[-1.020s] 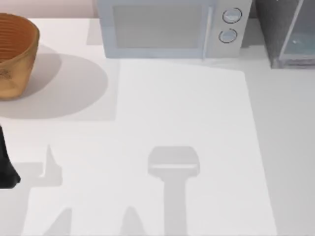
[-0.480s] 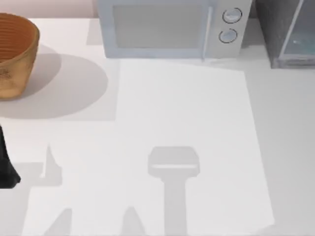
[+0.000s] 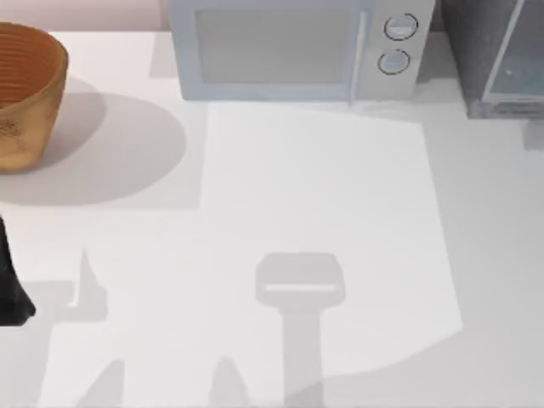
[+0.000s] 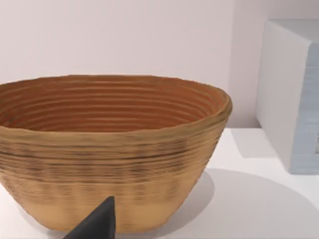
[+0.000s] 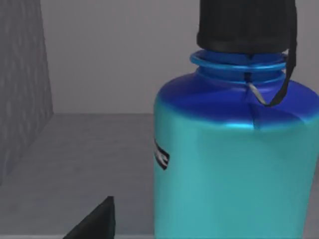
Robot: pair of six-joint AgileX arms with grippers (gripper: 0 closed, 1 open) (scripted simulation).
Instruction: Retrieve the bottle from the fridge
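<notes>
Bottle (image 5: pixel 234 149) upright on the grey floor inside fridge (image 3: pixel 497 55) at desk's (image 3: pixel 340 212) far right corner; end effector states indeterminate.

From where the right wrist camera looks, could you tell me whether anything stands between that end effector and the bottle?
Nothing visible does: the bottle stands upright on the fridge floor, close ahead of the right end effector's fingertip, with bare floor between them.

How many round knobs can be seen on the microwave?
2. Both knobs sit on the microwave's panel, at its end nearer the fridge, in the top view: one knob farther back, the other knob just in front of it. None seems hidden.
</notes>
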